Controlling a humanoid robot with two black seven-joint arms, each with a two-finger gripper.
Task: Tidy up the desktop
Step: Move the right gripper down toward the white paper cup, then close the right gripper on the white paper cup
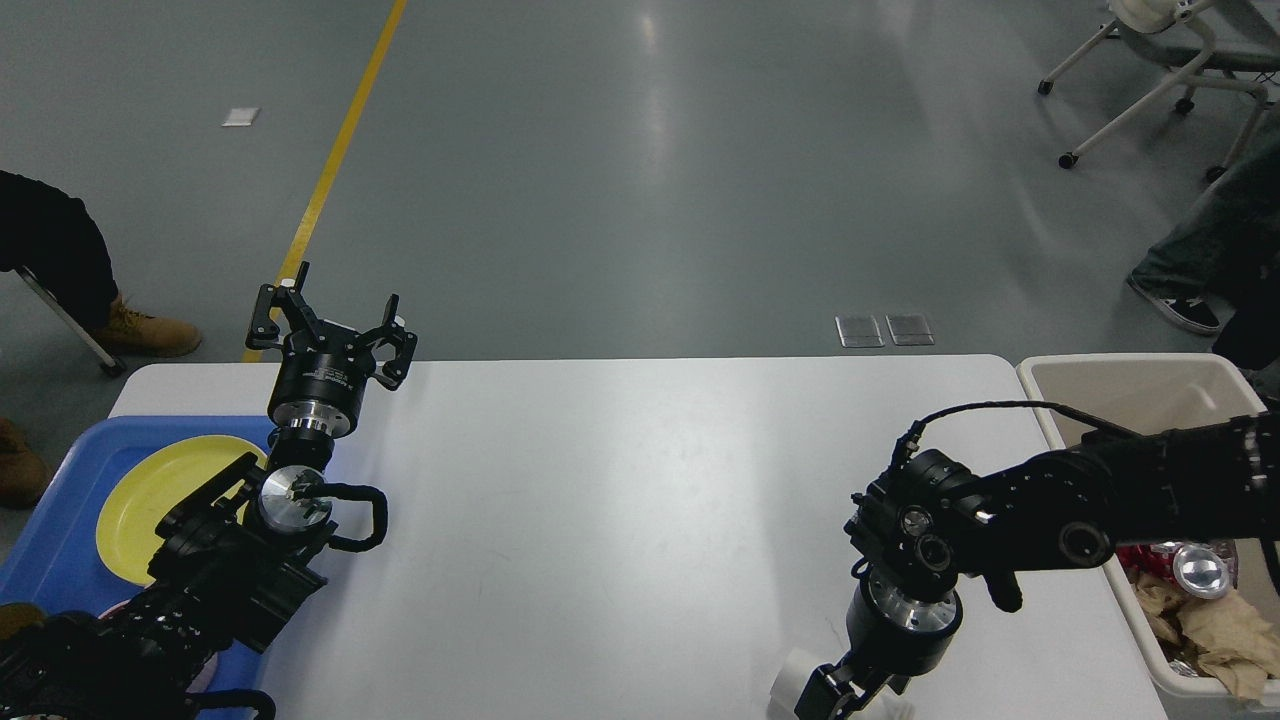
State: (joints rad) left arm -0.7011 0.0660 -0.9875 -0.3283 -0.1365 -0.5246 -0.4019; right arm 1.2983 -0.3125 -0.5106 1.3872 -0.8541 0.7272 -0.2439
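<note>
The desktop (620, 500) fills the lower half of the frame and is shown almost wholly bare, so the tidying is judged to be near its end. At the right edge a beige bin (1130, 385) is seen, with crumpled brown paper (1215, 625), red foil and a metal can (1202, 567) already lying in it. At the lower left a blue tray (60, 560) is set on the desktop, and a yellow plate (150, 490) rests in it.

One loose item is judged to be left: a white paper cup (790, 685), lying on its side at the bottom edge, right of centre. The right gripper (835, 695) is lowered onto this cup at the frame's bottom edge; its fingertips are cut off there, so whether it is spread or closed on the cup cannot be told. The left gripper (335, 325) is held level, pointing forward, at middle left, above the tray's far corner, with its fingers spread wide and nothing between them.

The remaining step is taken to be the cup's transfer to the bin.
</note>
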